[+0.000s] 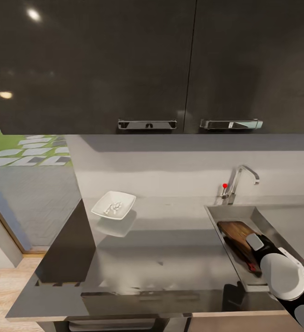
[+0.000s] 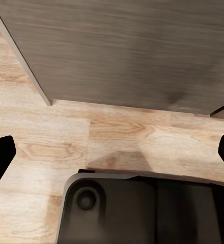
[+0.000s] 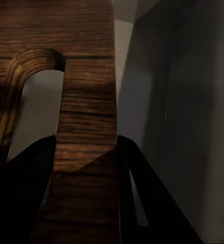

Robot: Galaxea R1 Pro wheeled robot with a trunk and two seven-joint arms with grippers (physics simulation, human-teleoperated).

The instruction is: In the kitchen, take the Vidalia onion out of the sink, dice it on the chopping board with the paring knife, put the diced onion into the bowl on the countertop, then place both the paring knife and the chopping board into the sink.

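The dark brown chopping board (image 1: 235,232) lies tilted inside the sink (image 1: 216,213), at the right end of the countertop (image 1: 170,244). My right gripper (image 1: 255,242) reaches down into the basin. In the right wrist view its two dark fingers (image 3: 20,193) press either side of the board's strip (image 3: 86,101) beside the slot-shaped handle hole, so the gripper (image 3: 86,140) is shut on it. A bit of the paring knife's red handle (image 1: 252,266) shows at the board's near end. The white bowl (image 1: 124,199) holds small white onion dice (image 1: 112,208). My left gripper (image 2: 112,152) hangs open over the floor.
A chrome tap (image 1: 242,179) with a red dot stands behind the sink. Dark wall cabinets (image 1: 147,69) hang above the counter. A flat dark patch shows at the counter's left end. Wooden floor (image 2: 117,137) and a grey cabinet front (image 2: 132,46) lie below the left arm.
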